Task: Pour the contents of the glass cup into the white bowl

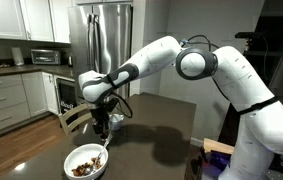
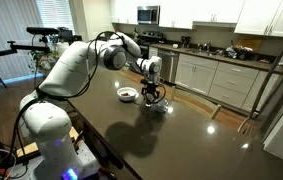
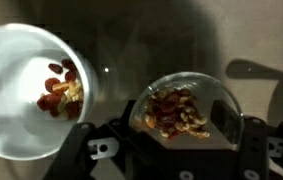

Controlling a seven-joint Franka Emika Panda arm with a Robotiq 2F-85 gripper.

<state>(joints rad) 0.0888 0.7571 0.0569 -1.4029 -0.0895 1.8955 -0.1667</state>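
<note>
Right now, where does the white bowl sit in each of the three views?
Exterior view: white bowl at bottom, left of centre, below the gripper.
Exterior view: upper middle, just left of the gripper.
Wrist view: fills the left side.
Shared landmark: the glass cup at the gripper, beside the white bowl.

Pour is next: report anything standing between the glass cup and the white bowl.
Nothing visible does. In the wrist view the glass cup sits within the gripper; only bare table lies between it and the white bowl.
</note>
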